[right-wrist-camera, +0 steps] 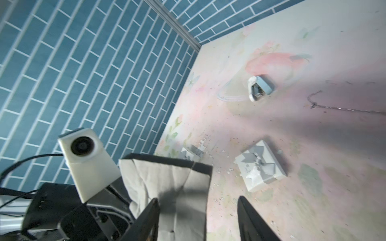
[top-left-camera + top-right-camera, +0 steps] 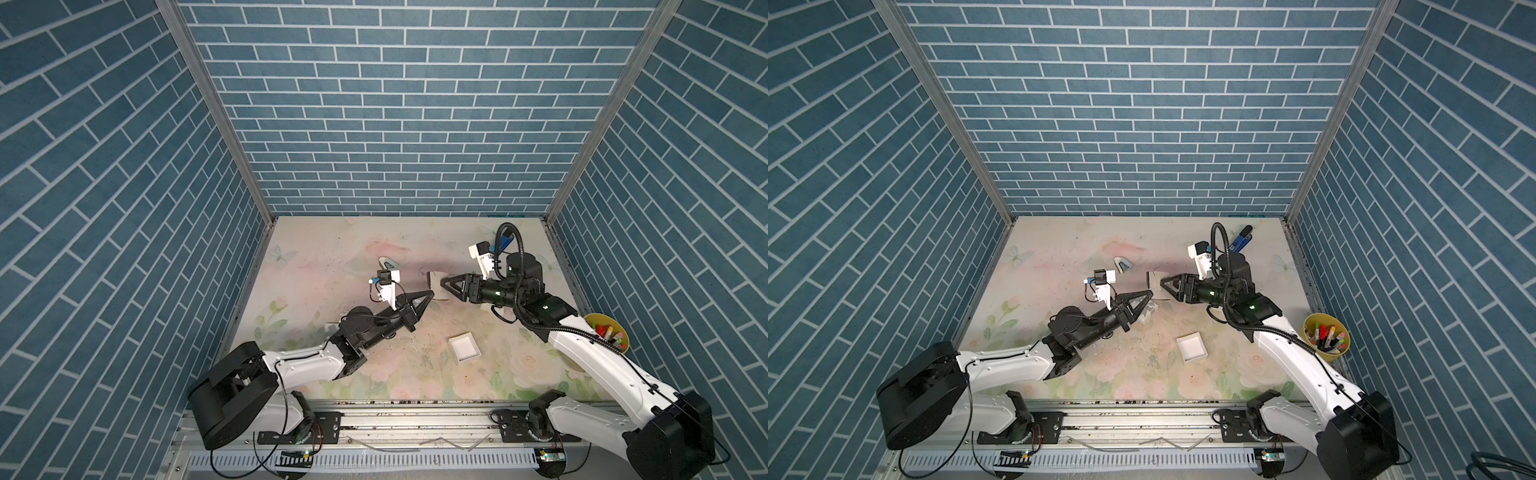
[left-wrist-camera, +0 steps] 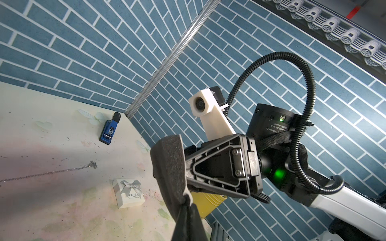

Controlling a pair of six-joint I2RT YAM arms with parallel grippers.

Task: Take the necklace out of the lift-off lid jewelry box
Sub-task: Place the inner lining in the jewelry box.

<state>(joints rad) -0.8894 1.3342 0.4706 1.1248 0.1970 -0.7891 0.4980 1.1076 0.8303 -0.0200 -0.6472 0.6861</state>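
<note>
While the left hand (image 3: 188,203) clamps a foam pad (image 3: 169,162), the necklace (image 3: 52,172) lies on the table (image 3: 41,125), well clear of the pad. The right hand (image 1: 198,198) gapes open beside the pad.

Both top views look steeply down from high on my side over the whole table (image 2: 316,257) (image 2: 1059,266), facing the far wall (image 2: 399,124). My left wrist camera (image 1: 83,146) and right wrist camera (image 3: 201,103) sit close, facing each other, sharing the foam insert (image 3: 167,167) (image 1: 167,183) and necklace (image 3: 52,172) (image 1: 334,108).
</note>
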